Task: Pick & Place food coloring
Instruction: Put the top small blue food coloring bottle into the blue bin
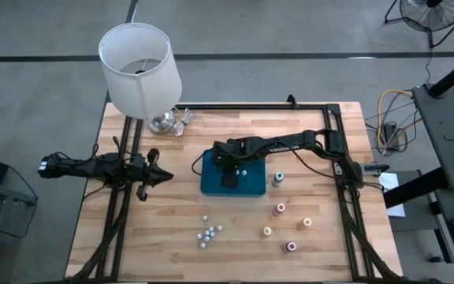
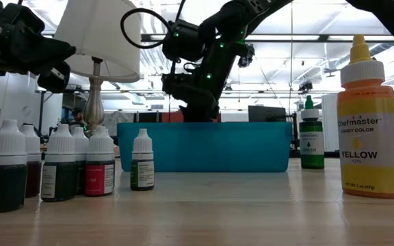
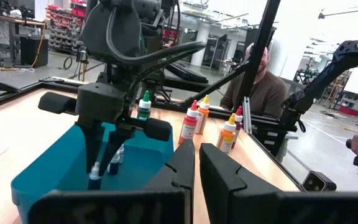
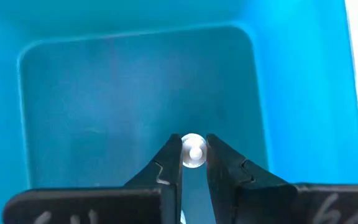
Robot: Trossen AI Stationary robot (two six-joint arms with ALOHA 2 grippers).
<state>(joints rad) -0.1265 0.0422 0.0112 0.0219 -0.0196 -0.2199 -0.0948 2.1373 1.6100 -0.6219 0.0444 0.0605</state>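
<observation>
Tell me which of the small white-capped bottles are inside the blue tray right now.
The small bottle clamped in the right end effector, held down inside the blue tray. Two more stand inside the tray, and the other white-capped bottles stand clustered on the table in front of the tray.

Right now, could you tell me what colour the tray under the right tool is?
Blue: the tray shows best in the right wrist view.

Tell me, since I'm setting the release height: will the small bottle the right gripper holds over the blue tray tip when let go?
Probably: the small bottle looks narrow and tall. The right gripper pinches only its white cap, so it may swing. The blue tray walls should contain it.
</observation>
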